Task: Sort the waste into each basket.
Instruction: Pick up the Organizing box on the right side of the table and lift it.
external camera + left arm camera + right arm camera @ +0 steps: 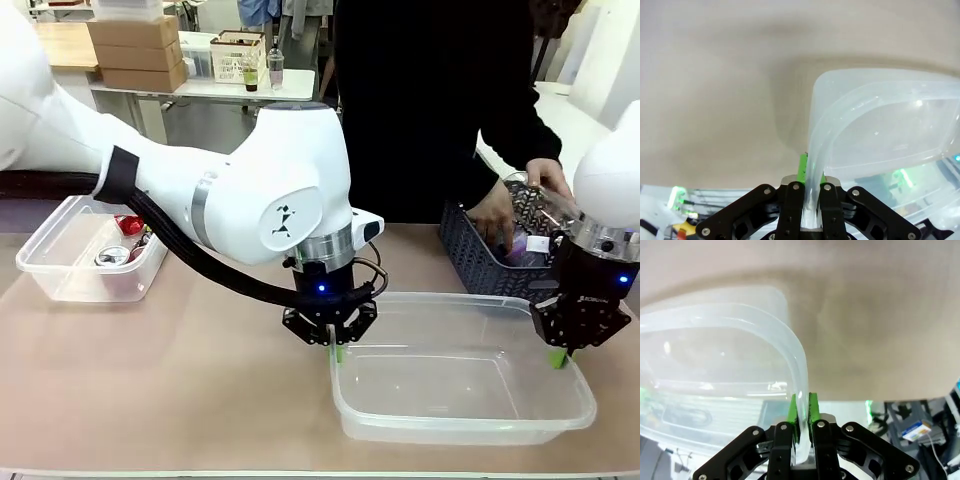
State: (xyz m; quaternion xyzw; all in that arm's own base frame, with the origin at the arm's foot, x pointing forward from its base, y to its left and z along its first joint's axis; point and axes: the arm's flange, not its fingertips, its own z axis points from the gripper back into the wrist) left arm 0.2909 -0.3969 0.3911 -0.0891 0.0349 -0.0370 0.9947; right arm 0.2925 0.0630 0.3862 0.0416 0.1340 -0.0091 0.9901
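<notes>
– What's in the grey lattice basket (470, 260)?
– Can't tell. The right arm (610, 180) covers its right end, and the person's hand (497, 215) hides part of the inside.
– The cans (112, 256) in the small tub (70, 285)?
– Print too small to read.
– The large tub (460, 428)?
– Cut off in both wrist views, and its rim blurs up close.
</notes>
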